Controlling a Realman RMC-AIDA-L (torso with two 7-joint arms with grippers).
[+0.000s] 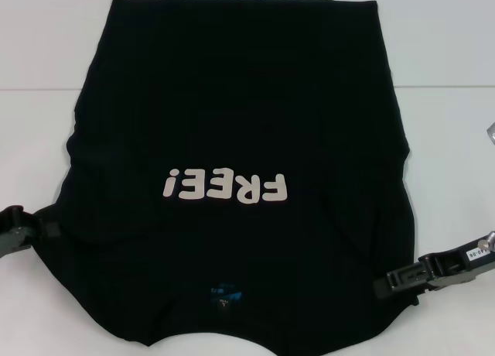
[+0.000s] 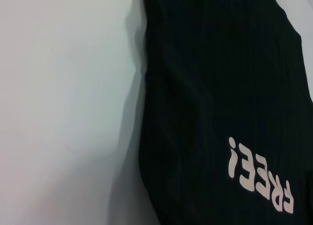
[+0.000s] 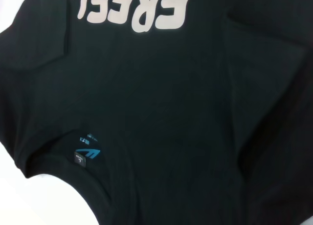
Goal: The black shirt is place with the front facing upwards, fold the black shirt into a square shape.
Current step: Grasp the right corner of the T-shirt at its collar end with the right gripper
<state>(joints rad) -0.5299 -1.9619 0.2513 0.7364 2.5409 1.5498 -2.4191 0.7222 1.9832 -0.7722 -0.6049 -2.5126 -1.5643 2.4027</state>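
1. While the black shirt [image 1: 232, 124] lies front-up on the white worktop [image 1: 448, 46], collar nearest the robot, its sleeves are folded in.
2. Left hand [image 1: 19, 231] and right hand [image 1: 406, 278] sit at the shirt's shoulder edges; whether they pinch cloth, I cannot tell.

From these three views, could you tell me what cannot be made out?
- Black shirt: collar edge cut off by the head view's lower edge.
- Left gripper: mostly outside the head view's edge.
- Right gripper: fingertips merge with the black cloth.
- Neck label: print too small.
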